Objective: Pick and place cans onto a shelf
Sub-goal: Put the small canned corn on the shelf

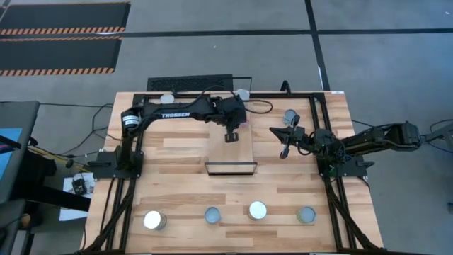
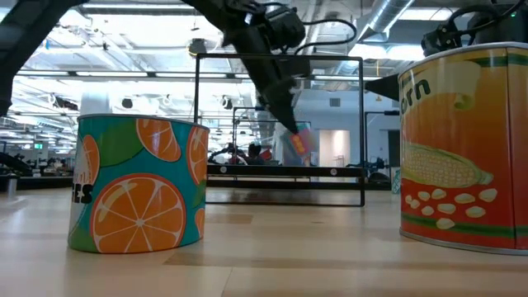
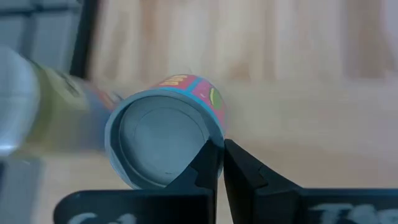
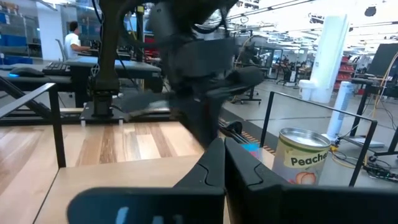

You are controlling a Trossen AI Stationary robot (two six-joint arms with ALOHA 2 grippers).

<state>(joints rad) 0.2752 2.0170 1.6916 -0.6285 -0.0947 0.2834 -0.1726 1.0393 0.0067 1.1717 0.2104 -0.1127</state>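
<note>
Locate the left gripper (image 1: 231,136) at centre frame of the high view, directly above the shelf (image 1: 230,157). Note fingers pressed together, apparently pinching the rim of a pink-labelled can (image 3: 165,140). Treat the can as hanging off the fingertips just above the board, round end facing the wrist, long axis tilted rather than upright. Expect to right it while lowering. Leave the right gripper (image 1: 284,149) waiting right of the shelf, fingers together, empty.
</note>
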